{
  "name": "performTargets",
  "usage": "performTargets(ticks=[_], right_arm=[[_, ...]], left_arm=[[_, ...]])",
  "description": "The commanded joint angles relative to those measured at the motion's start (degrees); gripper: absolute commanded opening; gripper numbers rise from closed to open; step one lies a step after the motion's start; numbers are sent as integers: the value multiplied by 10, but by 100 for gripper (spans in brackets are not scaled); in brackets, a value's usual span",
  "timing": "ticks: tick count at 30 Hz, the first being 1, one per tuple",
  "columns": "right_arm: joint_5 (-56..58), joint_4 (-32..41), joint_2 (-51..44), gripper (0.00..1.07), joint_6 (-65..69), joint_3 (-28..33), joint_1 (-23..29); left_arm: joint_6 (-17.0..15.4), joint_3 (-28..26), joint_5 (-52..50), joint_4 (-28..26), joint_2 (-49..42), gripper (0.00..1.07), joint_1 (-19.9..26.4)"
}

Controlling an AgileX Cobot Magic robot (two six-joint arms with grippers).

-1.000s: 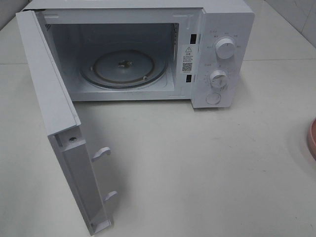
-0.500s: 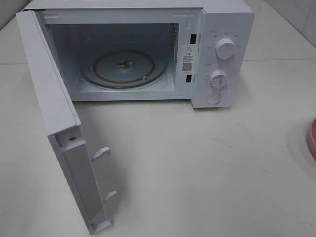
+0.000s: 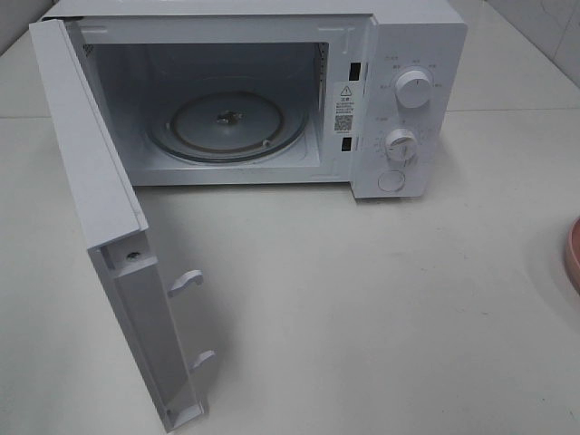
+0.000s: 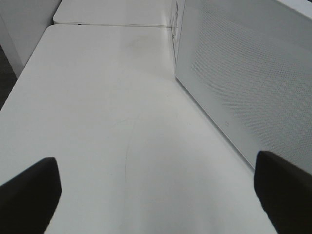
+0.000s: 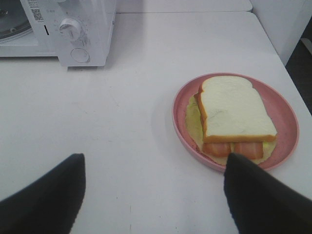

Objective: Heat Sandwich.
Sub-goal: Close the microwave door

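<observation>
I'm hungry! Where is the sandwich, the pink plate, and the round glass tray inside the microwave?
white-bread sandwich (image 5: pixel 237 113), right wrist view, top bread slice.
round pink plate (image 5: pixel 286 116), right wrist view, bare rim.
round glass tray (image 3: pixel 272 138), exterior high view, outer edge.

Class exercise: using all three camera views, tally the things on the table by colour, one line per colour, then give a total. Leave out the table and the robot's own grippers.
White: 1, the microwave, door open
Pink: 1, the dish
Pale yellow-and-white: 1, the sandwich lying in the dish
Total: 3
</observation>
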Motion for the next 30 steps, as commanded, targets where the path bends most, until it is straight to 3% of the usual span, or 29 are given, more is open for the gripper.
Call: performTargets(ticks=[1, 19, 30], right_arm=[[-4, -1, -15, 76, -2, 1, -5], [-4, -1, -15, 76, -2, 1, -5], [-4, -1, -15, 76, -2, 1, -5]], left_arm=[[1, 2, -5, -3, -17, 104, 1], [1, 2, -5, -5, -17, 104, 1], [1, -19, -17, -55, 1, 104, 1]])
